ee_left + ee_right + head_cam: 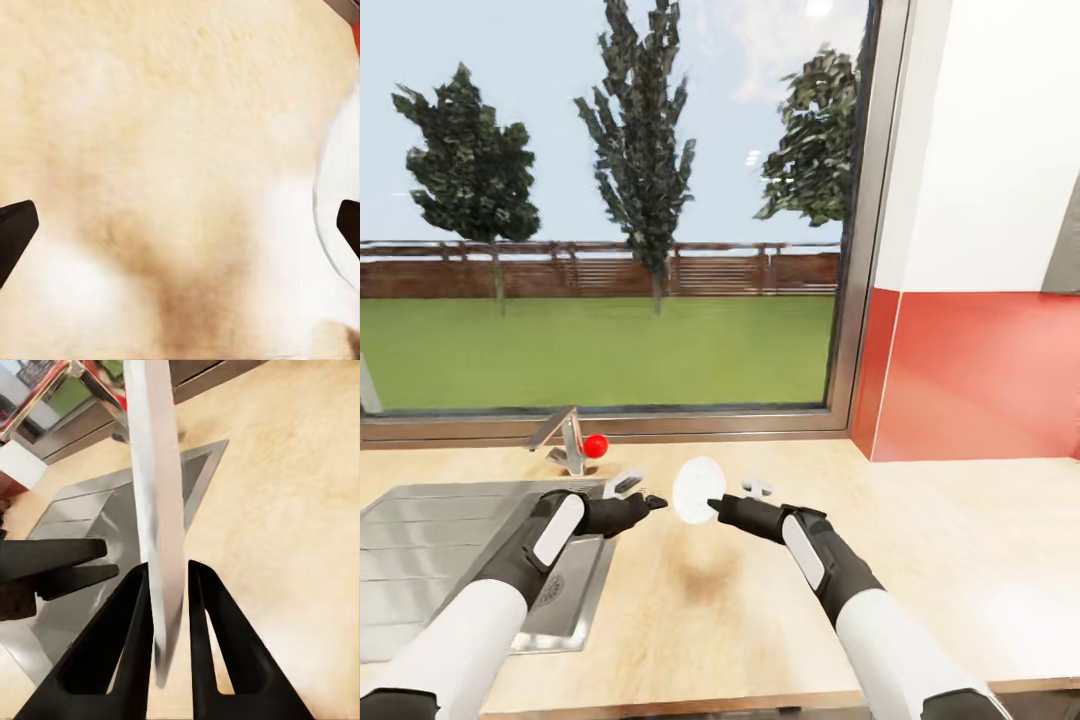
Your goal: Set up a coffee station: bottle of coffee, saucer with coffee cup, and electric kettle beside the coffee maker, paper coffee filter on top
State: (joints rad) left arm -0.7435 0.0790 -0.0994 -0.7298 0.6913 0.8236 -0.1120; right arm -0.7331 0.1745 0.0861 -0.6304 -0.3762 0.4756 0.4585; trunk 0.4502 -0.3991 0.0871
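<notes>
Though the left wrist view is blurred and cuts off most of its fingers, one white saucer [698,490] is plain in the head view, held on edge above the wooden countertop [920,560] beside the one sink [420,560]. Two grippers show: the right gripper [169,585] is clenched on the saucer's rim, fingers [127,637] nearly together, while the left gripper [654,502] stands spread wide with nothing between its jaws, close to the saucer

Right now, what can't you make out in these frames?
- Saucer: edge-on in the right wrist view, its face unseen; cut off by the frame edge in the left wrist view.
- Left tool: fingertips too small in the head view, jaw state unclear.
- Sink: cut off by the head view's left edge, partly hidden by the left arm.
</notes>
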